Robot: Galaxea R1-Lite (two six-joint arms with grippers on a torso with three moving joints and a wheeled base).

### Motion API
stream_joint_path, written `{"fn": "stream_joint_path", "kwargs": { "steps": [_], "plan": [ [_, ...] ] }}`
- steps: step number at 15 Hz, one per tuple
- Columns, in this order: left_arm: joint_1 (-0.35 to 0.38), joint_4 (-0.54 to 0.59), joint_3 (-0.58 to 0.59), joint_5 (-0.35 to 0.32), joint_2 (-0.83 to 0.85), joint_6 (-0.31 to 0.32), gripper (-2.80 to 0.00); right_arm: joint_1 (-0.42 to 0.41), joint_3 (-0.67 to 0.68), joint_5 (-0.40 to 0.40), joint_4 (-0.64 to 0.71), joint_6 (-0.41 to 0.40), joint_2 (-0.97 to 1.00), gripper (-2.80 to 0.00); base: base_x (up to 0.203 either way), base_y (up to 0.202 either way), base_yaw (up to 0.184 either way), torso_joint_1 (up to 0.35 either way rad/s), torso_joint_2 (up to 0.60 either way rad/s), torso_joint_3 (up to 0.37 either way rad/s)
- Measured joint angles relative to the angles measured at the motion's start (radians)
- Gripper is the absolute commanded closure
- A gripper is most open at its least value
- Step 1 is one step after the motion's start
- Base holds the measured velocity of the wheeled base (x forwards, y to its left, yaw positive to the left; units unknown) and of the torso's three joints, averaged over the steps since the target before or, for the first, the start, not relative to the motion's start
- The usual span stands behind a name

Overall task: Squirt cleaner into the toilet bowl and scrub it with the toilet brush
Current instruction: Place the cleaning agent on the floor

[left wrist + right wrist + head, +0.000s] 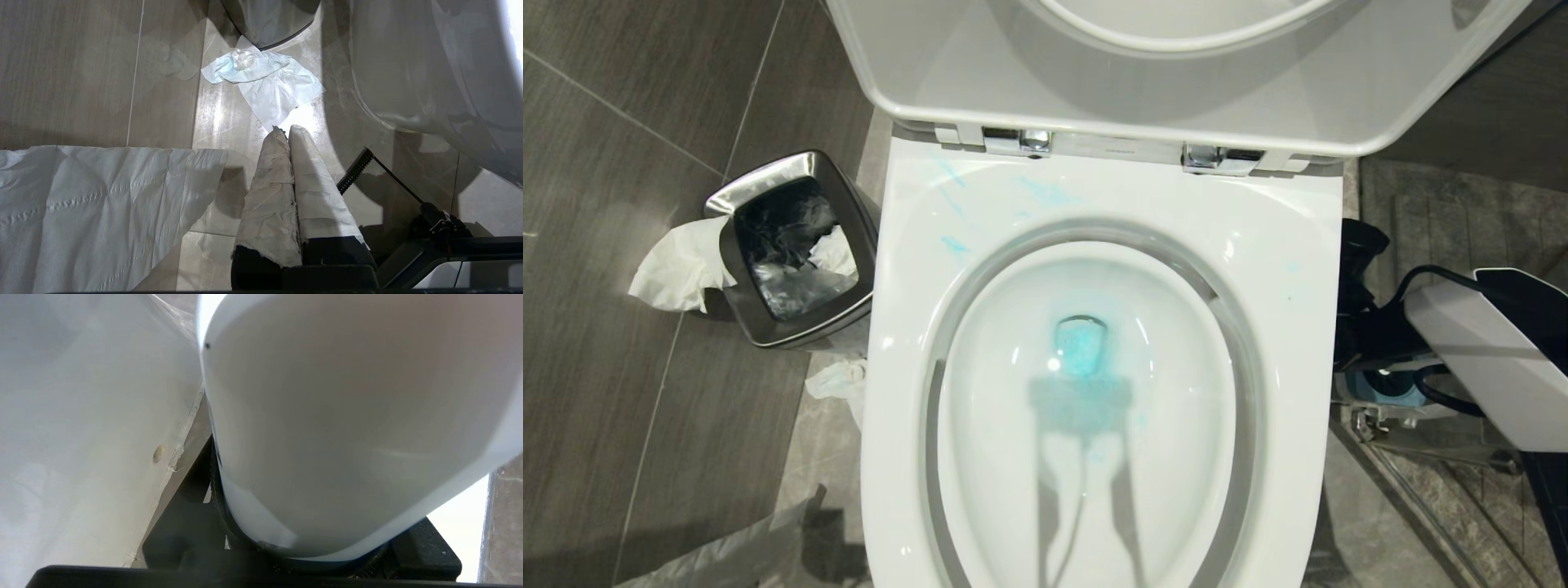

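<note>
Toilet bowl [1282, 245] sits open with lid up; turquoise cleaner [1081, 346] tints the water at the drain, with pale streaks on the rear rim. Left hand [287, 130] hangs over the floor beside the toilet, paper-wrapped fingers [269, 183] clenched together on nothing. Right hand is low beside the toilet's right side, grasping a white bottle [347, 428]; steel bin [792, 245] stands to the bowl's left.

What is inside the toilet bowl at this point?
The toilet bowl holds turquoise-tinted water at the drain, with pale teal cleaner streaks on its rear rim. No brush shows inside. The robot's shadow darkens the water's near edge.
</note>
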Motion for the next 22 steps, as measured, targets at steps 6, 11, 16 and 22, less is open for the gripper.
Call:
{"fn": "stream_joint_path", "kwargs": {
  "steps": [6, 11, 16, 22],
  "plan": [
    [0.000, 0.000, 0.000, 0.000, 0.000, 0.001, 0.00, 0.003, 0.006, -0.002, -0.003, -0.001, 0.003, -2.80, 0.000, 0.000, 0.000, 0.000, 0.00, 0.000],
    [0.000, 0.000, 0.000, 0.000, 0.000, 0.002, 0.00, 0.005, 0.020, -0.002, -0.002, -0.001, 0.006, -2.80, 0.000, 0.000, 0.000, 0.000, 0.00, 0.000],
    [0.000, 0.000, 0.000, 0.000, 0.000, 0.003, 0.00, 0.005, 0.104, -0.007, -0.009, 0.001, -0.002, -2.80, 0.000, 0.000, 0.000, 0.000, 0.00, 0.000],
    [0.000, 0.000, 0.000, 0.000, 0.000, 0.006, 0.00, 0.019, 0.180, -0.007, -0.046, 0.005, -0.014, -2.80, 0.000, 0.000, 0.000, 0.000, 0.00, 0.000]
  ]
}}
